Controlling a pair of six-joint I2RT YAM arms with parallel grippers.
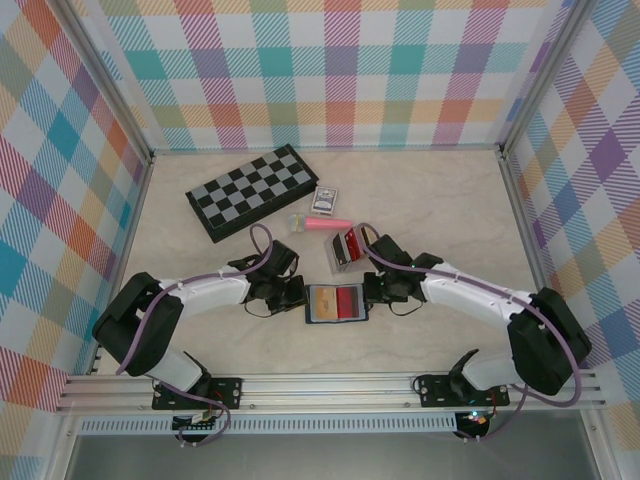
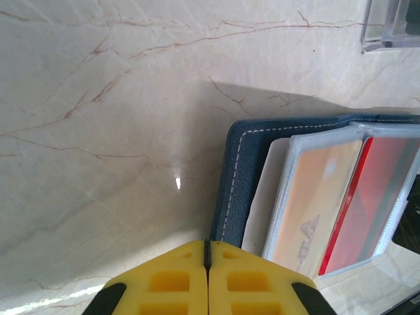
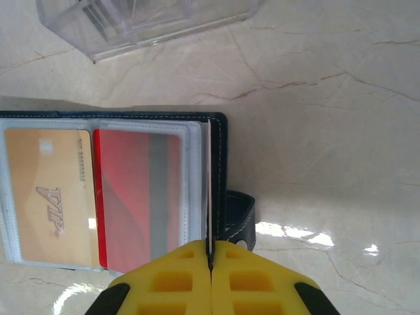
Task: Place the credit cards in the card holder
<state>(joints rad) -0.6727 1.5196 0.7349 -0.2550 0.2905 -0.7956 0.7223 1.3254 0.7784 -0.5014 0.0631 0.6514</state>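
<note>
The card holder (image 1: 337, 321), a navy wallet, lies open on the table between my two grippers. Its clear sleeves hold an orange credit card (image 3: 46, 190) and a red credit card (image 3: 138, 197), which also appear in the left wrist view as the orange card (image 2: 315, 197) and the red card (image 2: 374, 197). My left gripper (image 2: 207, 246) is shut on the navy cover's left edge (image 2: 236, 177). My right gripper (image 3: 210, 249) is shut on a thin pale piece just inside the right edge (image 3: 222, 170), beside the snap tab (image 3: 239, 220). From above, the left gripper (image 1: 302, 300) and right gripper (image 1: 369, 295) flank the wallet.
A clear plastic box (image 1: 345, 250) with something red inside stands just behind the wallet. Farther back lie a pink object (image 1: 322, 223), a pack of playing cards (image 1: 325, 200) and a folded chessboard (image 1: 252, 190). Plaid walls enclose the table.
</note>
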